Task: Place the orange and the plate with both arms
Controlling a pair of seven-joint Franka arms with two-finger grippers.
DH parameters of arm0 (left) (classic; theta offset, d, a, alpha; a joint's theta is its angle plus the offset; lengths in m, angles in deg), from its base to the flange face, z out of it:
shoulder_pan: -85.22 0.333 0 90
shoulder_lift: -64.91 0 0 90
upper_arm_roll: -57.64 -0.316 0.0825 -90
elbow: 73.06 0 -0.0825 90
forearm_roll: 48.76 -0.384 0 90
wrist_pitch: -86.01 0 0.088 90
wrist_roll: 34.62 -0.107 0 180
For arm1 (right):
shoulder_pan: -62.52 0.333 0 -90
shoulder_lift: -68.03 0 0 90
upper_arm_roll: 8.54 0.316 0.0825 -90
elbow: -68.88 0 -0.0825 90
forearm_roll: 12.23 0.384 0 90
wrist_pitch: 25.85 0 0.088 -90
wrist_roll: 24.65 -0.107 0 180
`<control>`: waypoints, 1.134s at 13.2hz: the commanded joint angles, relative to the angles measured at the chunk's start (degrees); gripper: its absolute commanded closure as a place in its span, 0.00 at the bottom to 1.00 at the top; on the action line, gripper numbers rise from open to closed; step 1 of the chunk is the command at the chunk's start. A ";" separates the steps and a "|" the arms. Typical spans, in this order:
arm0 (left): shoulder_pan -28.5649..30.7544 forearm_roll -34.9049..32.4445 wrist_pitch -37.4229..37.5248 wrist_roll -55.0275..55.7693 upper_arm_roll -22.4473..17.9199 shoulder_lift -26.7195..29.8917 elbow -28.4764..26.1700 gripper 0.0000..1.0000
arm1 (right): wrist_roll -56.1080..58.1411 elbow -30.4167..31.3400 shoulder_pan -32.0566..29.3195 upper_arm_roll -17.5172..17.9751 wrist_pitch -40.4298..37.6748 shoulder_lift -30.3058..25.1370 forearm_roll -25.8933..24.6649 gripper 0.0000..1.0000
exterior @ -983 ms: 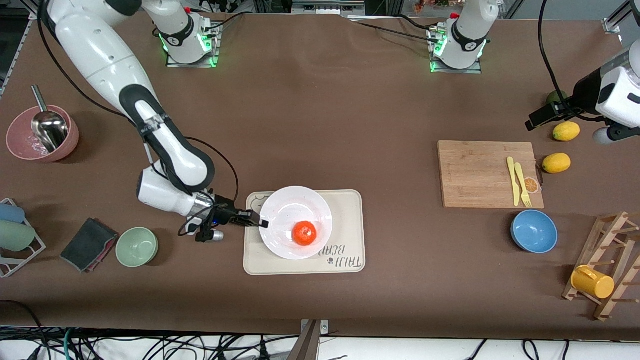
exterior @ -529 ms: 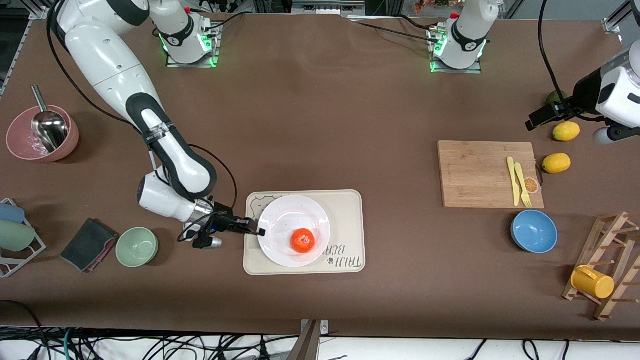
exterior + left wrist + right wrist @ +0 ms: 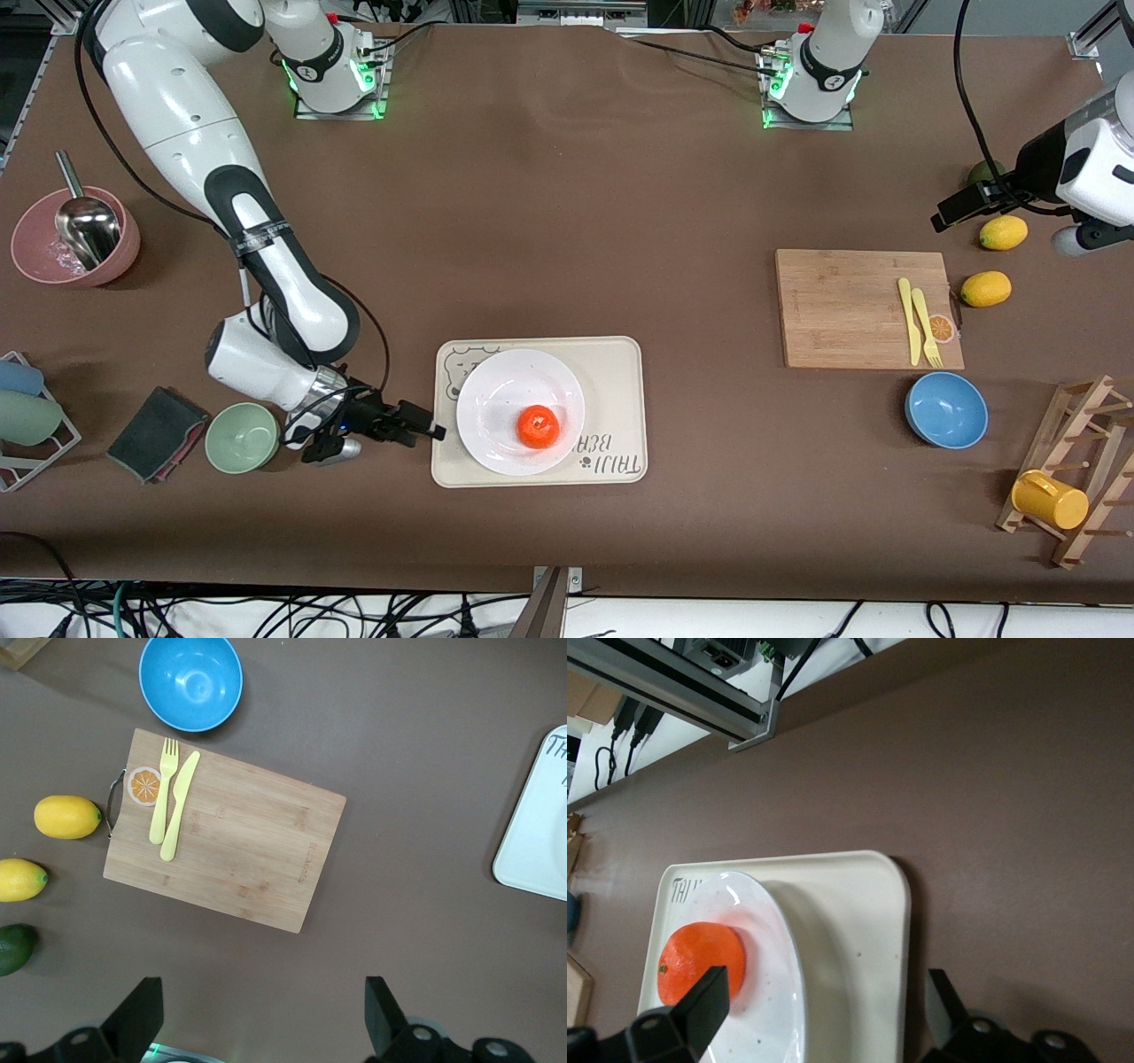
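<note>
**Q:** Right gripper first — where does it stand?

**A:** Low over the bench, just beside the tray's edge at the right arm's end, clear of the plate. Its fingers are spread wide and hold nothing.

**Q:** And the task's things?

**A:** The white plate lies flat on the cream tray, toward the tray's end nearest the right arm. The orange sits on the plate, off centre, on the part nearer the front camera. In the right wrist view the orange shows against the plate's white, with the plate's rim curving round it.

**Q:** The left gripper?

**A:** Up in the air at the left arm's end of the bench, waiting, near the lemons. Its fingers stand wide apart and empty. Its wrist camera looks down on a wooden cutting board carrying a yellow fork and knife, with a blue bowl just beside the board.

**Q:** Anything else near the right gripper?

**A:** A green bowl and a dark cloth lie beside it, toward the right arm's end of the bench.
</note>
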 commanded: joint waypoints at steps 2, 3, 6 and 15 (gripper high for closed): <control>0.39 -1.02 1.07 0.24 0.36 -0.71 1.66 0.00 | 0.43 -2.15 -1.63 -1.43 -6.33 -0.12 -9.86 0.00; 0.48 -1.02 0.98 0.24 0.36 -0.71 1.66 0.00 | 0.34 -2.15 -2.33 -1.43 -8.26 -0.73 -12.32 0.00; 0.48 -1.02 0.98 0.24 0.27 -0.71 1.66 0.00 | -0.10 -2.15 -4.53 -1.52 -15.99 -3.01 -18.57 0.00; 0.40 -1.02 1.07 0.24 0.36 -0.71 1.66 0.00 | -15.92 -3.73 -6.55 -2.49 -44.21 -12.67 -36.86 0.00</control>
